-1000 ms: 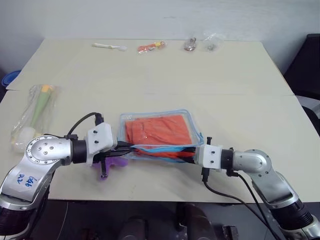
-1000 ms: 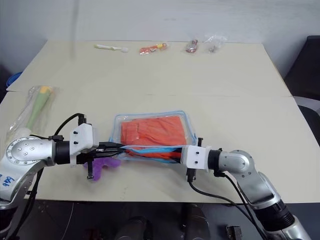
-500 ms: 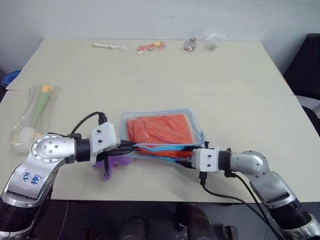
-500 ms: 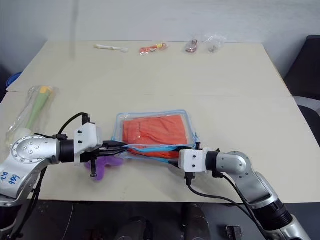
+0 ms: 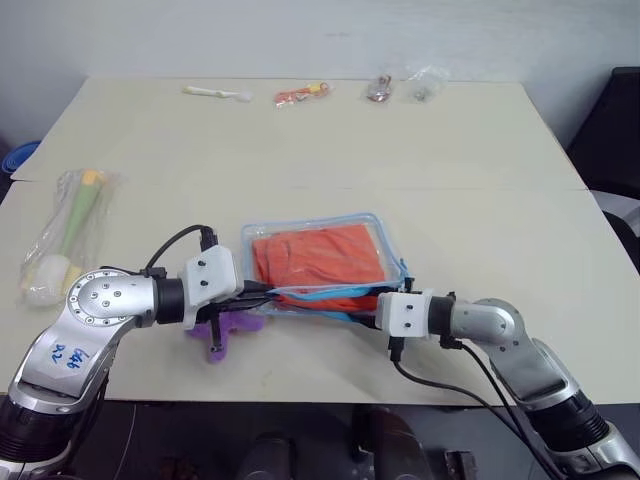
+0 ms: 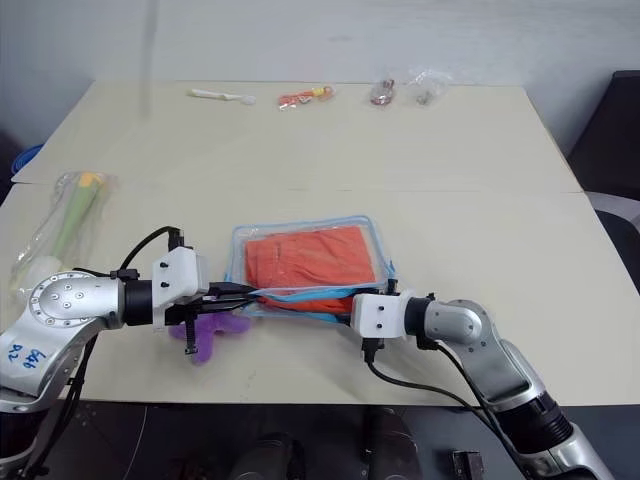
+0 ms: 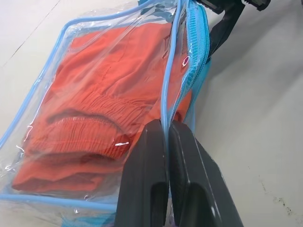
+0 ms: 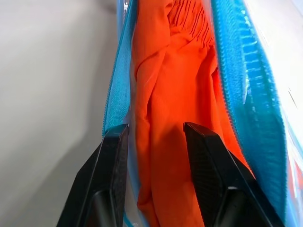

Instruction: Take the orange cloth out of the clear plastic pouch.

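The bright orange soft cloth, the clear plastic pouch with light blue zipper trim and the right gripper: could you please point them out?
orange cloth (image 5: 320, 255), left eye view, middle of the folded fabric.
clear plastic pouch (image 5: 310, 221), left eye view, far blue-trimmed edge.
right gripper (image 8: 156, 137), right wrist view, between its open fingertips.

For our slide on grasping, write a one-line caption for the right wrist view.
Right gripper, jaws open, straddles a fold of the orange cloth inside the clear plastic pouch.

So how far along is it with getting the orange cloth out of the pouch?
Done: the clear plastic pouch is unzipped, and the left gripper pinches its edge. In hand: the right gripper is open around the orange cloth at the mouth. Left: gripping it and pulling it out.
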Controlling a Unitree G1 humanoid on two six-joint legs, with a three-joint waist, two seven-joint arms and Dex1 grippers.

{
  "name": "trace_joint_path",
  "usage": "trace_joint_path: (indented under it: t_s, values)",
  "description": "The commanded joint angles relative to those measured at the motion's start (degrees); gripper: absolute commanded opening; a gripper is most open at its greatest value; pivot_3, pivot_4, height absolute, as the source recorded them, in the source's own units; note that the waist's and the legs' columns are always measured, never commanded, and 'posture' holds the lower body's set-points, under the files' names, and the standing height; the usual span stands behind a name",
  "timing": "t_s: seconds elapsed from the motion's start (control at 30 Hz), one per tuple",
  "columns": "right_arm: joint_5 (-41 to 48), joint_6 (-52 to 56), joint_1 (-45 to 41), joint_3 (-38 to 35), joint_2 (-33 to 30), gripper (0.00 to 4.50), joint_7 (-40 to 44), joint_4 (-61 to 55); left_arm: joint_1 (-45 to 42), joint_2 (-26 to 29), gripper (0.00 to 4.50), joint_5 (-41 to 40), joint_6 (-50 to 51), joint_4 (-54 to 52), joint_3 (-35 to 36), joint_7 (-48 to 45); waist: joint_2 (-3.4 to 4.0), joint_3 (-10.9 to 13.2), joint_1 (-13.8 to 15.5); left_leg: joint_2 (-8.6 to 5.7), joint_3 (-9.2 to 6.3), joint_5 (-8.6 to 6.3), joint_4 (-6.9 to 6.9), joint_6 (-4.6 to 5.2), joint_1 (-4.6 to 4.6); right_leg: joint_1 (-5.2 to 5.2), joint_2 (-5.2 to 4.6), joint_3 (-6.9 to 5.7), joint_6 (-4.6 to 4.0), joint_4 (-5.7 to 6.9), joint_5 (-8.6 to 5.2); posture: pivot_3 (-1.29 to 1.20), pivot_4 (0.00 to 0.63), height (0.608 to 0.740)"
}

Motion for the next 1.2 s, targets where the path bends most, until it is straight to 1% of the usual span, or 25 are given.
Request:
trace_joint_path:
  t_s: [0.03,0.2,0.3,0.43,0.7,0.93,1.2]
  values:
    - [-2.61,-2.62,-1.51,1.12,0.94,1.89,-1.56,1.21,-1.0,-0.35,0.12,-0.47,-0.11,-1.99,0.46,0.5,0.0,0.0,-0.12,0.0,0.0,0.0,0.0,0.0,0.0,0.0,0.0,0.0,0.0,0.0,0.0,0.0,0.15,0.74]
    - [-7.06,-3.58,-4.45,2.91,3.85,1.89,-4.51,4.03,-1.14,-0.55,0.12,-0.53,0.14,-2.18,0.16,0.72,0.0,0.0,-0.95,0.01,0.0,0.0,0.0,0.0,-0.01,0.0,0.0,0.0,0.0,0.01,0.0,0.0,0.15,0.74]
    - [-10.93,-5.81,-6.42,4.85,4.58,1.89,-6.02,6.49,-1.21,-0.7,0.12,-0.54,0.25,-2.25,-0.01,0.84,0.0,0.0,-1.11,0.02,0.0,0.01,0.0,-0.02,0.0,-0.01,0.0,0.0,0.0,0.02,0.0,0.0,0.15,0.74]
    - [-13.51,-7.28,-7.75,6.65,5.73,1.89,-7.02,7.95,-1.17,-0.91,0.12,-0.53,0.42,-2.43,-0.15,1.07,0.0,0.0,-1.16,0.03,0.0,0.01,0.0,-0.03,0.01,-0.01,0.01,0.0,-0.01,0.02,0.0,0.0,0.15,0.74]
    - [-21.77,-8.06,-10.48,8.2,8.65,1.89,-13.89,13.58,-1.31,-1.18,0.12,-0.45,0.41,-2.47,-0.53,1.46,-0.02,-0.02,-1.33,0.04,-0.01,0.02,0.0,-0.04,0.01,0.0,0.0,0.01,-0.01,0.03,-0.01,0.0,0.15,0.74]
    - [-25.12,-8.66,-11.87,8.88,11.06,1.89,-18.14,18.01,-1.24,-1.12,0.12,-0.26,0.28,-2.57,-0.77,1.65,-0.02,-0.02,-1.54,0.04,-0.02,0.02,0.0,-0.04,0.01,0.0,0.0,0.01,-0.01,0.03,-0.01,0.0,0.15,0.74]
    - [-25.18,-8.98,-11.71,9.64,12.26,1.89,-19.0,20.29,-1.59,-1.14,0.12,-0.09,0.09,-2.35,-0.89,1.61,-0.03,-0.04,-2.32,0.05,-0.06,0.04,-0.01,-0.06,0.03,0.02,0.0,0.01,-0.02,0.05,-0.01,0.0,0.15,0.74]
